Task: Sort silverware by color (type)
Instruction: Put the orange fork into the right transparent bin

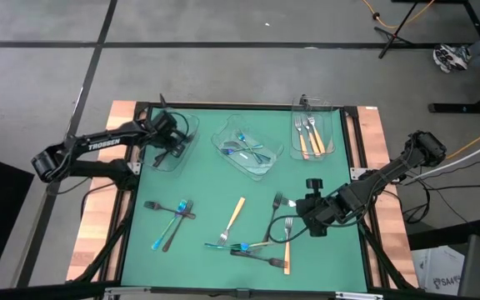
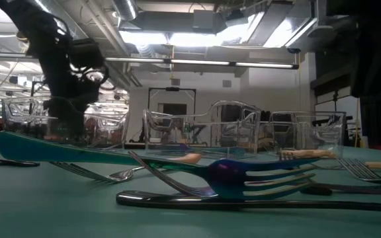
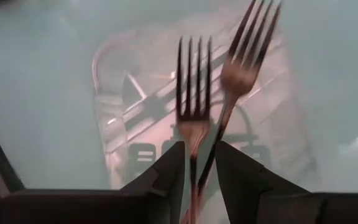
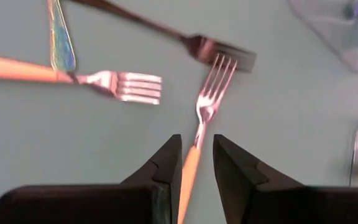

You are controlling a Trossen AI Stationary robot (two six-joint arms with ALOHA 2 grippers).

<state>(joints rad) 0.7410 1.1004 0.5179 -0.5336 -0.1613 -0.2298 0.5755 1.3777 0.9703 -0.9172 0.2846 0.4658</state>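
Two dark forks [image 3: 194, 106] inside the clear tray [image 1: 172, 154] at ten o'clock on the counter [image 1: 207, 196]; left tool [image 1: 167, 148] poised over that tray, fingers parted with one fork's handle in the gap, grip not discernible. Blue utensils [image 1: 247, 150] in the twelve-o'clock tray [image 1: 248, 148], orange-handled forks [image 1: 309, 133] in the two-o'clock tray [image 1: 313, 129]. Mixed pieces loose from seven to five o'clock. Right tool [image 1: 300, 218] at four o'clock, fingers partly open astride an orange-handled fork [image 4: 202, 134], contact unclear.
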